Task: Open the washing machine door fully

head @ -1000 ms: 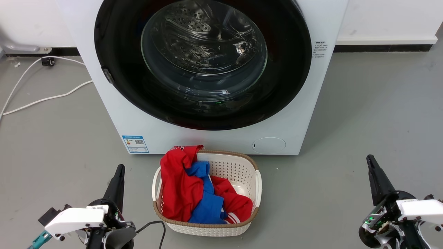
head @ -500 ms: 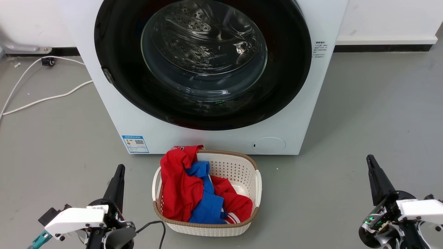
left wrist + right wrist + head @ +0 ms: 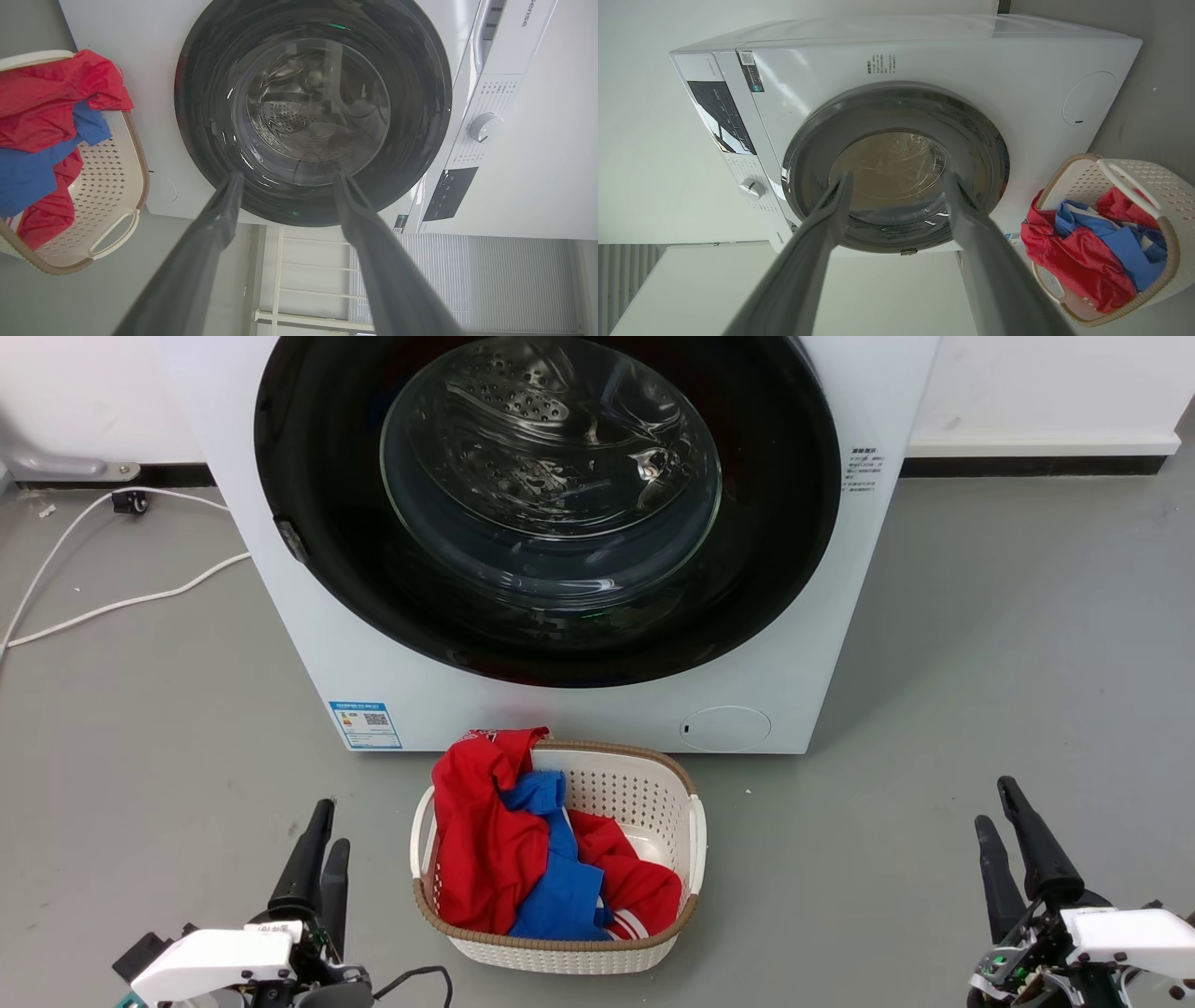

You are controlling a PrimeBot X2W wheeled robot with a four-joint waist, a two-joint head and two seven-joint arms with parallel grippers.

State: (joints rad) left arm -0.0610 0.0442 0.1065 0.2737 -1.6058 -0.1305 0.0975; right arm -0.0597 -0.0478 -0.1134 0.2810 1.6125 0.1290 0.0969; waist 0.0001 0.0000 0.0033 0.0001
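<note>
Left fingers: head view, low and near, a small gap between the two, nothing held. Right fingers: same on the other side, parted, nothing held. Both pairs hang over the grey floor, tips pointing toward the washing machine and well apart from it.
- Door: ahead of both pairs and between them, closed flat on the machine front, steel drum visible through the glass.
- Basket: between the two pairs, nearer the left one, just in front of the machine. Red and blue clothes are piled in it.
- White cable: on the floor, beyond the left fingers and out to their left.

Left wrist view: fingers spread wide, gap empty. The door lies beyond the tips, its glass framed between them. The basket is off to the left of the fingers, the control knob to the right.

Right wrist view: fingers spread wide, gap empty. The closed door lies beyond the tips, with no contact. The basket is right of the fingers, the knob left.
</note>
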